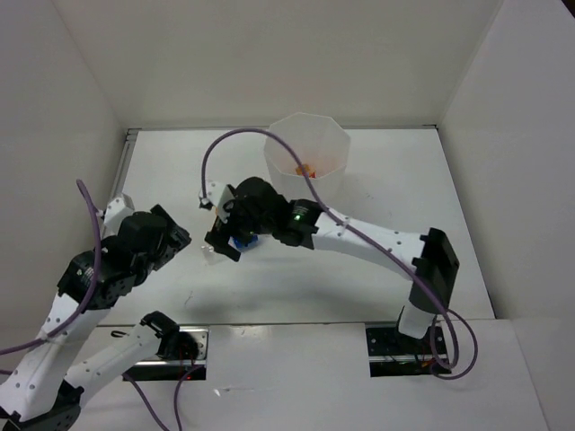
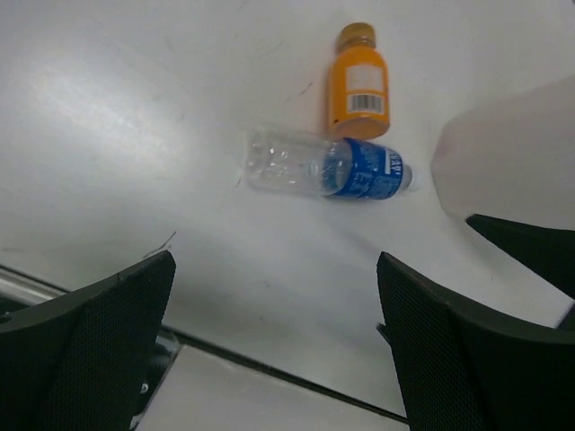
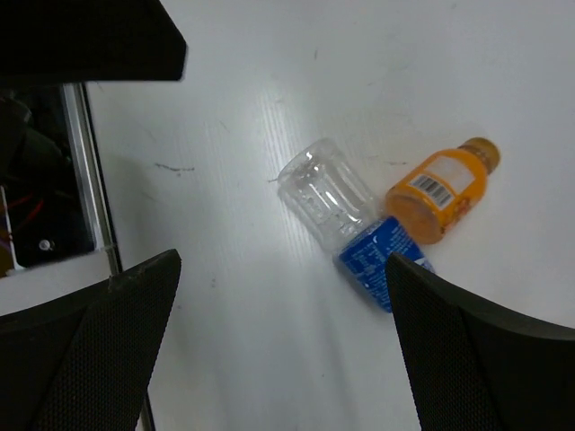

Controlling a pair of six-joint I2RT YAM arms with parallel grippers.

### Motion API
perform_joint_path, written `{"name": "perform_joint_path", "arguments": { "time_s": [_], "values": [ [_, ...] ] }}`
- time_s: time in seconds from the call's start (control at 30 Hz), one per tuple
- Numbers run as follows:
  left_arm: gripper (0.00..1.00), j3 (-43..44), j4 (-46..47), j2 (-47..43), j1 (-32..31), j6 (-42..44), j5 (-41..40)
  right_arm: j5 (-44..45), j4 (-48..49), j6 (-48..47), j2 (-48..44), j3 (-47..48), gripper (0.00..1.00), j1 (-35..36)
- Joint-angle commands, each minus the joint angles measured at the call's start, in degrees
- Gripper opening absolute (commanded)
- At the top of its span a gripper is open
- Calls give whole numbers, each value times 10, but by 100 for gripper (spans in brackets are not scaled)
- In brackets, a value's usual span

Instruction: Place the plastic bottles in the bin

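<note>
Right pincer (image 3: 283, 260) hangs over the blue-label bottle (image 3: 346, 215), jaws wide, nothing in them. Left pincer (image 2: 274, 260) is also wide and empty, off on the left side. Blue-label bottle lies on its side on the tabletop (image 3: 269, 108). Orange bottle (image 3: 445, 193) lies beside it, base against the blue label. Both sit near the bin (image 1: 278, 166), on its near-left side. A small red-orange spot shows inside the bin (likely the red-label bottle, too small to confirm).

Handling guess: the clear bottle looks empty, so it is light and thin-walled, will squash under a hard squeeze and roll if nudged. Best hold is across the body at the label, jaws square to the long axis, avoiding the tapered neck. The orange one is shorter and looks stiffer; grip it mid-body. Risk: closing on the blue one bumps the orange neighbour.
</note>
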Motion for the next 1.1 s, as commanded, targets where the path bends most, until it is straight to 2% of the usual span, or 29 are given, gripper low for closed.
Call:
{"name": "perform_joint_path", "arguments": {
  "time_s": [0.0,0.13,0.2,0.3,0.47,0.7,0.87,1.07],
  "values": [
    [100,-2,-73,-51,3,-96,-28,-18,-19,-52,62,36,100,14],
    [100,-9,-60,-63,3,-80,-22,30,-11,-83,162,70,100,26],
    [100,-9,-60,-57,3,-67,-17,76,17,-96,178,70,100,26],
    [100,-9,-54,-44,3,-56,-12,98,52,-119,197,62,100,26],
    [100,-9,-43,-43,3,-39,-6,128,57,-155,236,83,100,26],
    [100,-9,-32,-43,3,-28,-1,133,56,-196,282,82,100,26],
    [100,-9,-32,-38,3,-28,-1,95,48,-202,294,88,100,26],
    [100,-9,-32,-32,3,-28,-1,89,44,-197,328,88,100,21]
  ]
}}
